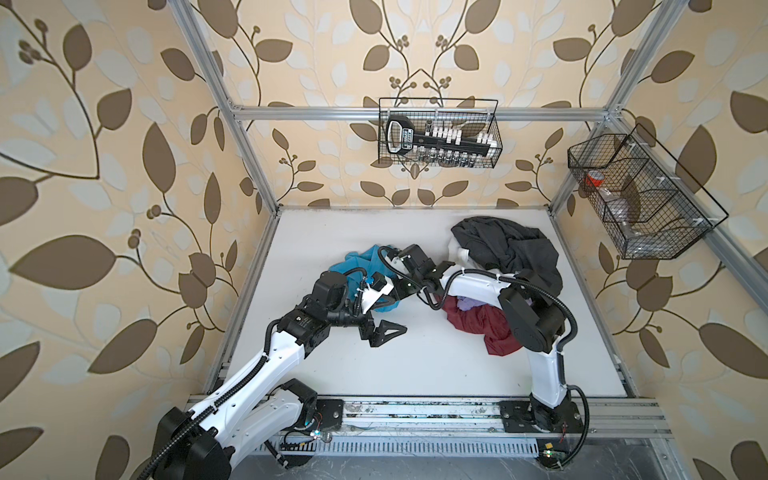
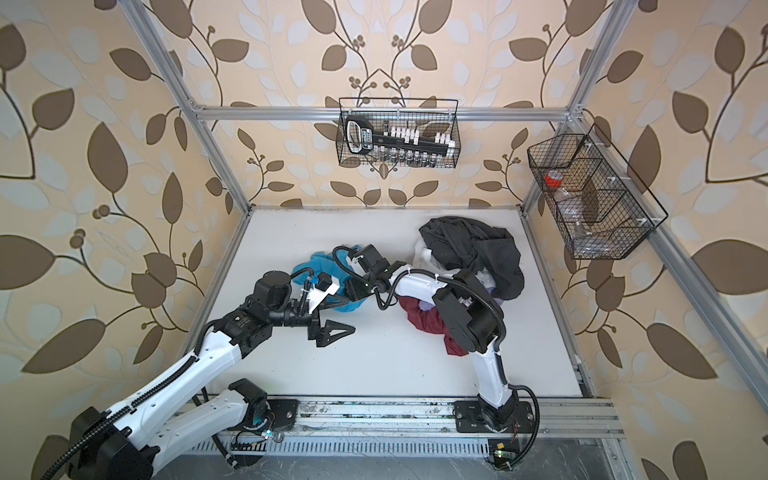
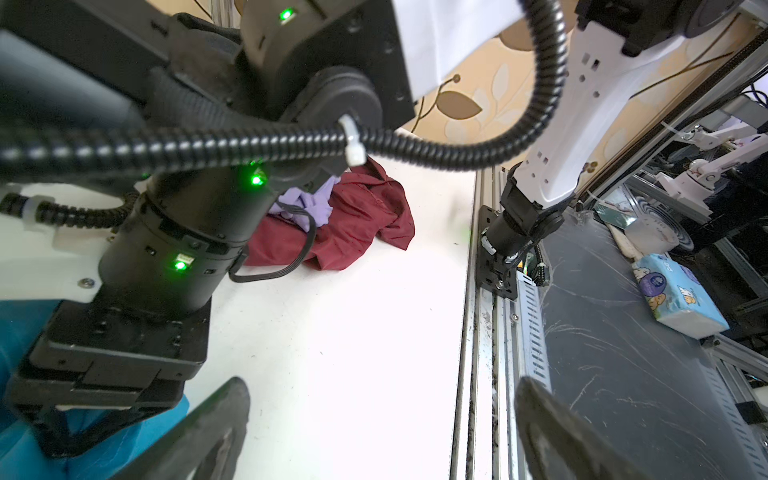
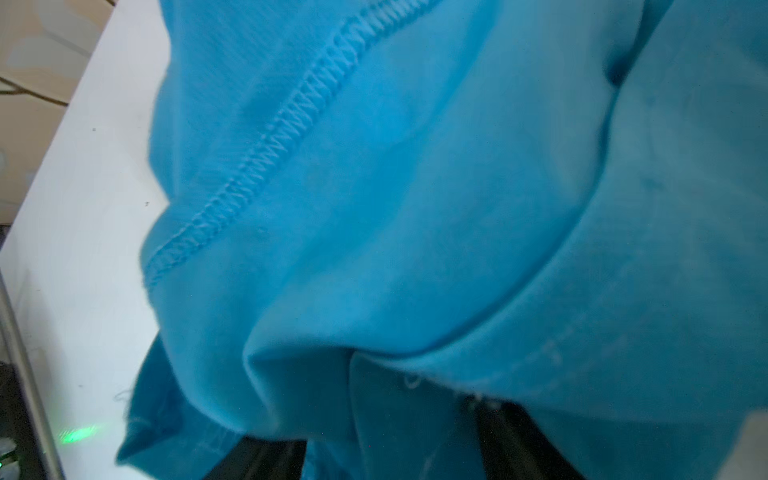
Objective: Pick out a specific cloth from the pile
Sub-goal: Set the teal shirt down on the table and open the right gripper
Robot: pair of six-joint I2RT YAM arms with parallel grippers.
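Left gripper (image 1: 390, 334) seen open, apart from the pile (image 1: 498, 245). Right gripper (image 4: 390, 453) buried in the cloth (image 1: 353, 259) near it; grip cannot be told.

1. Tissue pack (image 3: 681, 297), off the table and out past the tips of the left gripper (image 3: 382, 386): cartoon figures and small print, none of it legible.
2. Socket rack (image 1: 440, 139), in the basket (image 1: 494, 162) far ahead of that gripper: its handle has a pale label, and the print is too blurred to read.
3. No other text can be read.
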